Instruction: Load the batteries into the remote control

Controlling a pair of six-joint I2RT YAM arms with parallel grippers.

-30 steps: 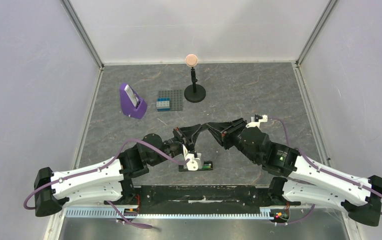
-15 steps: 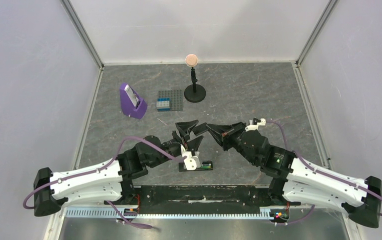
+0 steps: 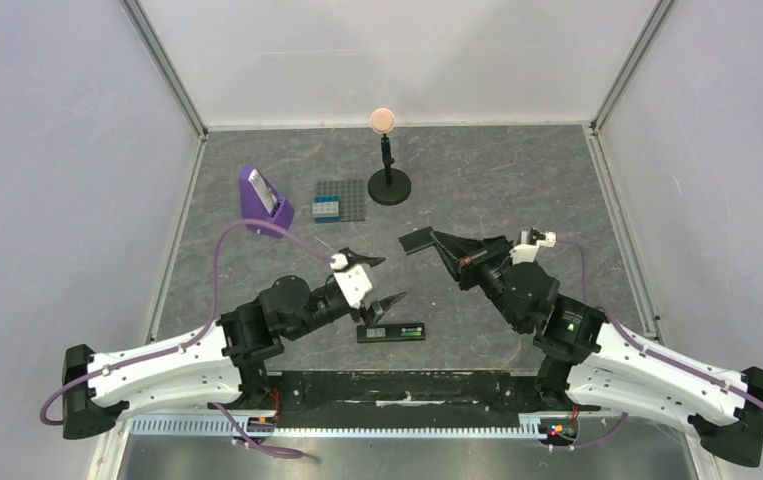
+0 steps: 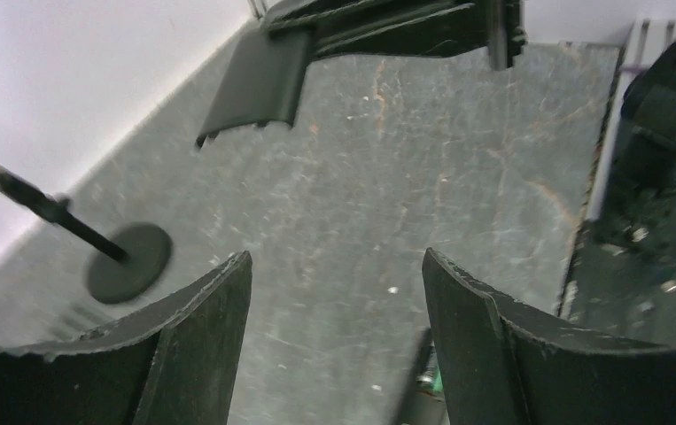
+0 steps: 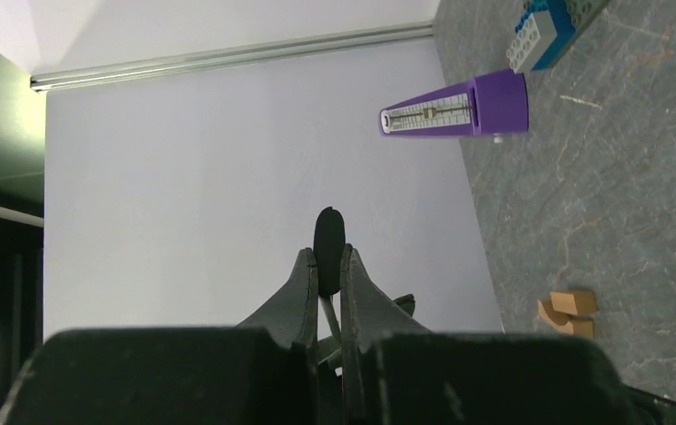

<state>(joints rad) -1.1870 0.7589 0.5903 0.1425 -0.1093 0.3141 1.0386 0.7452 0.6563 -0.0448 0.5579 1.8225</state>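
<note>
The remote control [image 3: 391, 331], a slim black bar, lies flat on the table just in front of the arm bases. A green battery [image 3: 413, 331] shows in its recess toward the right end. My left gripper [image 3: 377, 282] hovers open above and behind the remote's left end, with nothing between its fingers [image 4: 201, 319]. In the left wrist view the remote [image 4: 412, 381] is a blurred dark strip at the bottom edge. My right gripper [image 3: 439, 241] is shut on a flat black cover piece [image 3: 417, 240], held up in the air. That cover [image 5: 328, 237] appears edge-on between the right fingers, and it also shows from the left wrist [image 4: 254, 84].
A purple metronome [image 3: 262, 200] stands at the back left. Beside it is a grey studded baseplate [image 3: 349, 193] with blue bricks. A black stand with a peach ball [image 3: 389, 185] is behind the centre. Orange-tan blocks [image 5: 569, 312] lie on the table in the right wrist view.
My left gripper opened, let go of the black cover and turned. My right gripper shut on the cover and held it up in the air.
</note>
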